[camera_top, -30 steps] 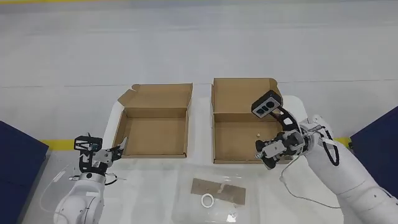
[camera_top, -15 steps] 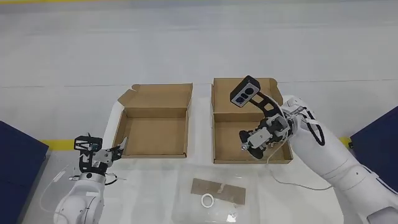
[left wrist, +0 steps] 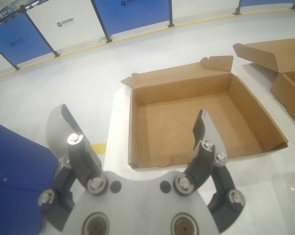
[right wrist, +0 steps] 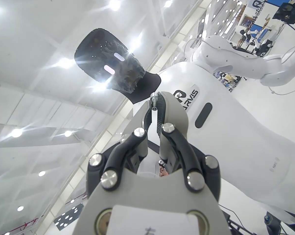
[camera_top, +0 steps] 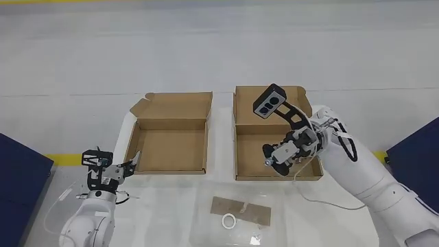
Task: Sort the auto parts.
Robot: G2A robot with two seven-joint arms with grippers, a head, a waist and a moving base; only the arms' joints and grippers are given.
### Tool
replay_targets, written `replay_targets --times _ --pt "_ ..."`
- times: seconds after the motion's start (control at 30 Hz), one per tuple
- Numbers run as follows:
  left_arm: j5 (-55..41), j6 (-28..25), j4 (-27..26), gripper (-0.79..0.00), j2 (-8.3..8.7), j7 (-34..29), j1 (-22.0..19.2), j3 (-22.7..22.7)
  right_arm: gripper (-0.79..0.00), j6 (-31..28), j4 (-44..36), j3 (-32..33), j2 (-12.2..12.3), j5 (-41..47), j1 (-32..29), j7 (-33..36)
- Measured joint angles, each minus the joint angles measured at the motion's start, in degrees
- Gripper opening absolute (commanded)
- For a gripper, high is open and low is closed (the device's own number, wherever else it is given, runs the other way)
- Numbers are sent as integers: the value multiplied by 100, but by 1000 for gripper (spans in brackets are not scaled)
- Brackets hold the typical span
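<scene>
- My right gripper (right wrist: 154, 105) is almost closed. It pinches a little metal screw (right wrist: 154, 100) right at its tips.
- The screw seems to stand along my fingers, with its head poking out past the tips.
- This gripper points up toward my head, so the screw sits on top and does not hang down.
- Seen from above, this gripper hangs over the right box (camera_top: 236, 152). The box floor is straight below the screw.
- I think the next move is to tip the gripper down and let go, so the screw falls into this box.
- My left gripper (left wrist: 132, 112) is wide open and holds nothing. It sits just beside the front corner of the left box (left wrist: 258, 123), well apart from the screw.
- A white ring (camera_top: 228, 221) lies in a clear tray (camera_top: 206, 226) on the table (camera_top: 171, 192), between my two arms.
</scene>
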Motion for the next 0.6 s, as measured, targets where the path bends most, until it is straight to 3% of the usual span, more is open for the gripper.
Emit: replay_targets --times 0.6 --pt "0 0 0 0 0 0 0 0 -785 547 18 183 -313 678 -163 22"
